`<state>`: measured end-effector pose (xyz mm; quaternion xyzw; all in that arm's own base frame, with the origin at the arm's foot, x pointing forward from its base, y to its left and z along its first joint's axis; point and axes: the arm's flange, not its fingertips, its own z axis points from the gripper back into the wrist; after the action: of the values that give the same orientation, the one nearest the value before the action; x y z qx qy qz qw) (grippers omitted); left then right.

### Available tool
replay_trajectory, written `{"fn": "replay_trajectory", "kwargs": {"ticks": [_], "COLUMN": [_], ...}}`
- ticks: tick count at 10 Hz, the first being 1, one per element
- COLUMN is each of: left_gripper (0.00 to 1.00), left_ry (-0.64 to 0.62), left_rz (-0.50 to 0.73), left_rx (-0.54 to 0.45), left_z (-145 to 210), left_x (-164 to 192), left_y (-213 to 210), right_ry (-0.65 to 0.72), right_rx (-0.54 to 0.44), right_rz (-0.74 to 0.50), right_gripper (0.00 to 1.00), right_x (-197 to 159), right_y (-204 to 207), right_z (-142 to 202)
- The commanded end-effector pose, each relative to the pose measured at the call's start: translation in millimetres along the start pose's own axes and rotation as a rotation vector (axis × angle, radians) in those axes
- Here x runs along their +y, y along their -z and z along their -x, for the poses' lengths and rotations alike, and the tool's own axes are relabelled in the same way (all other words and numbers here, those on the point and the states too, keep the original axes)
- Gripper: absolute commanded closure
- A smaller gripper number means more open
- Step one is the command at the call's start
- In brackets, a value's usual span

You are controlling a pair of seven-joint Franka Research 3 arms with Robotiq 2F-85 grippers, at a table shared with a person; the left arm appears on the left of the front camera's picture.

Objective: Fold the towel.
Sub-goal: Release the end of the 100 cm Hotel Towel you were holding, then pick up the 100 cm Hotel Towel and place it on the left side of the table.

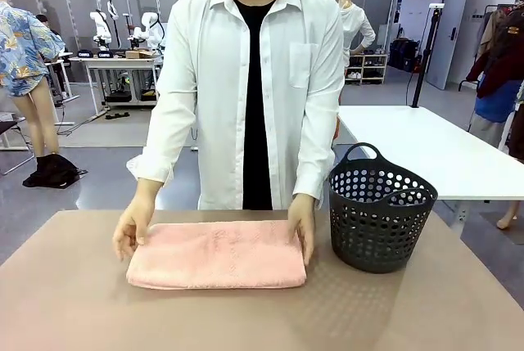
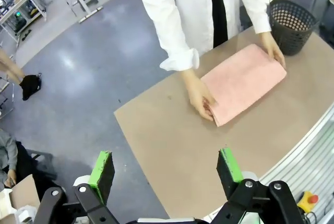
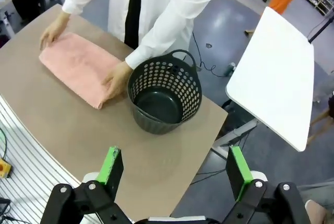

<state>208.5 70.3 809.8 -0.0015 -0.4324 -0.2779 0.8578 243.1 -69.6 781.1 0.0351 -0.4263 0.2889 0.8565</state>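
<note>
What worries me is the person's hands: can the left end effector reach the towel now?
Probably yes: the left end effector hangs open above the table; the towel lies bare midway, though the person's hands hold both ends.

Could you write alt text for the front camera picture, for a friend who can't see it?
A person in a white shirt stands at the far side of a brown table, one hand at each end of a folded salmon-pink towel lying flat on it. A dark perforated basket stands on the table beside the towel, at picture right.
</note>
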Motion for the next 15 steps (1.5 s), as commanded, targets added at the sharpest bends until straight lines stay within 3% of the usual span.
{"fn": "replay_trajectory", "kwargs": {"ticks": [1, 2, 15], "left_gripper": [0.00, 0.00, 0.00], "left_ry": [0.044, 0.000, 0.000], "left_rz": [-0.033, 0.000, 0.000], "left_rx": [0.012, 0.000, 0.000], "left_z": [-6, 0, 0], "left_x": [-9, 0, 0], "left_y": [10, 0, 0], "right_ry": [0.033, 0.000, 0.000], "right_rx": [0.038, 0.000, 0.000], "right_rz": [0.047, 0.000, 0.000], "right_gripper": [0.00, 0.00, 0.00], "right_x": [13, 0, 0], "right_y": [11, 0, 0], "right_z": [-6, 0, 0]}}
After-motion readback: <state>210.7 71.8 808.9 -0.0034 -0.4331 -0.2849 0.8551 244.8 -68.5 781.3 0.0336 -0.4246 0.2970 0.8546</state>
